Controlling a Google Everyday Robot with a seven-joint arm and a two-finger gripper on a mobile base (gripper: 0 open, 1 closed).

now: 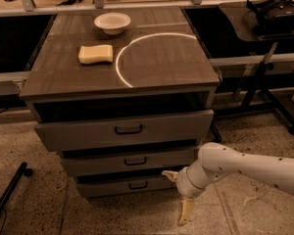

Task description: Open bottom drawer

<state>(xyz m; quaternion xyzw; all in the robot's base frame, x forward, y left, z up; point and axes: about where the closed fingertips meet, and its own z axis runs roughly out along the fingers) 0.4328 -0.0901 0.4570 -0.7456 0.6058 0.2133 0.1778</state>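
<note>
The bottom drawer (112,187) is the slimmest grey front at the foot of the cabinet, with a small dark bar handle (137,185). It looks shut or barely out. My gripper (178,194) is on the end of the white arm, low down at the drawer's right end, just right of the handle. It is open. One finger (169,175) reaches toward the drawer front, and the other finger (186,212) hangs down toward the floor. It holds nothing.
The middle drawer (132,161) and the top drawer (127,129) stick out a little above. A white bowl (112,21) and a yellow sponge (95,54) lie on the cabinet top. A stand with a headset (277,11) is at the right. A black bar (7,192) lies on the floor at the left.
</note>
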